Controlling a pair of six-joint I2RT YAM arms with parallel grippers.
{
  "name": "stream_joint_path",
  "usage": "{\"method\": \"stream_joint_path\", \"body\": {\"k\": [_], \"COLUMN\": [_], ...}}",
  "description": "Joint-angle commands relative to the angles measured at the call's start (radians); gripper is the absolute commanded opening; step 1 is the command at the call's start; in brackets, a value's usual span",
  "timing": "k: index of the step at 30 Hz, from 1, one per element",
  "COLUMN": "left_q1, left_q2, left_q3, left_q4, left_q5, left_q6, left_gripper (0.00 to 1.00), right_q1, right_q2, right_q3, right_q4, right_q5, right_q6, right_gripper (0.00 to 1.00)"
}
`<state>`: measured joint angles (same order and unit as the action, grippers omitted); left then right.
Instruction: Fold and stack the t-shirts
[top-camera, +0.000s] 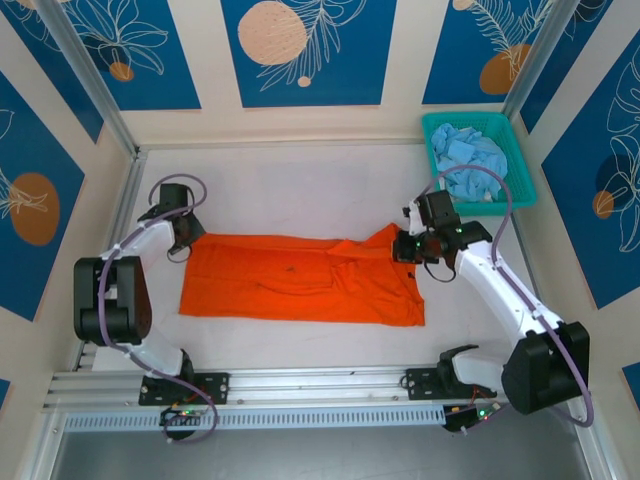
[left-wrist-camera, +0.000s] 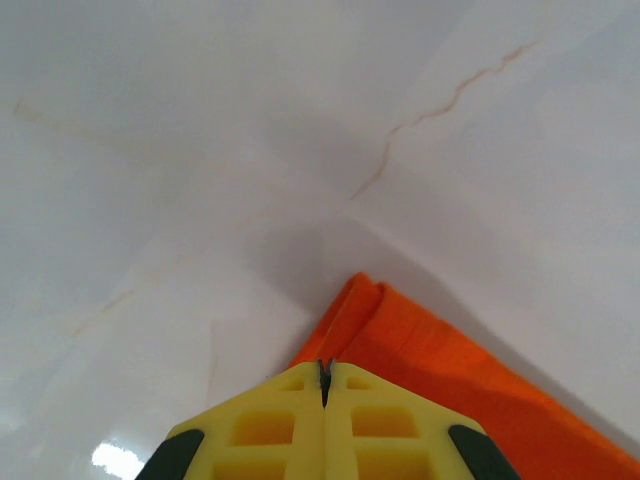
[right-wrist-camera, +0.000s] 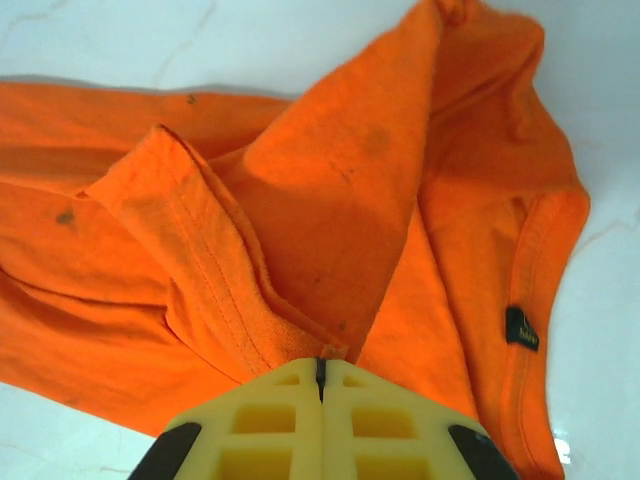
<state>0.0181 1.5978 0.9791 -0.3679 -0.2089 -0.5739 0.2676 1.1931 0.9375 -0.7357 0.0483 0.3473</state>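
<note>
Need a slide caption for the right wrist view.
Right claw shut on a raised fold of the orange shirt, white table beneath.

Orange t-shirt (top-camera: 300, 280): bright, folded into a long band, flat across the middle of the counter (top-camera: 300, 190), collar end rumpled at the right.
Blue t-shirts (top-camera: 470, 160): pale, crumpled in the teal basket (top-camera: 432, 160), far right corner.

Closed claw (left-wrist-camera: 324, 366) on orange t-shirt (left-wrist-camera: 455, 375)

A white table (top-camera: 290, 190) bears an orange t-shirt (top-camera: 290, 285) and teal basket (top-camera: 432, 150).
</note>
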Motion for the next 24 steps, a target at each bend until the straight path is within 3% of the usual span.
{"method": "stream_joint_path", "body": {"k": [1,3,6,8,12,15,18,21,24], "left_q1": [-0.001,-0.001,-0.001,-0.001,-0.001,-0.024,-0.084,-0.141,-0.147], "left_q2": [-0.039,-0.036,-0.017,-0.004,0.009,0.014,0.05,0.101,0.192], "left_q3": [-0.032,-0.03,0.001,0.043,0.15,0.203,0.246,0.274,0.325], "left_q4": [-0.068,-0.1,-0.161,-0.205,-0.287,-0.264,-0.246,-0.237,-0.283], "left_q5": [-0.05,-0.075,-0.119,-0.153,-0.178,-0.095,-0.034,-0.006,0.031], "left_q6": [-0.053,-0.072,-0.101,-0.114,-0.129,-0.093,-0.048,-0.024,-0.036], "left_gripper": [0.04,0.16,0.23,0.34,0.51,0.54,0.54,0.55,0.54], "right_q1": [0.004,0.004,0.09,0.105,0.105,0.11,0.061,0.003,-0.027], "right_q2": [-0.079,-0.127,-0.19,-0.195,-0.23,-0.376,-0.49,-0.442,-0.213], "right_q3": [-0.061,-0.107,-0.145,-0.132,-0.209,-0.319,-0.346,-0.315,-0.207], "right_q4": [-0.042,-0.057,-0.063,-0.1,-0.252,-0.246,-0.203,-0.098,-0.009], "right_q5": [0.005,-0.001,0.061,0.057,0.123,0.135,0.212,0.22,0.174], "right_q6": [0.026,0.069,0.114,0.193,0.527,0.715,0.759,0.7,0.604], "right_gripper": [0.0,0.0,0.0,0.03,0.23,0.41,0.56,0.54,0.47]}}
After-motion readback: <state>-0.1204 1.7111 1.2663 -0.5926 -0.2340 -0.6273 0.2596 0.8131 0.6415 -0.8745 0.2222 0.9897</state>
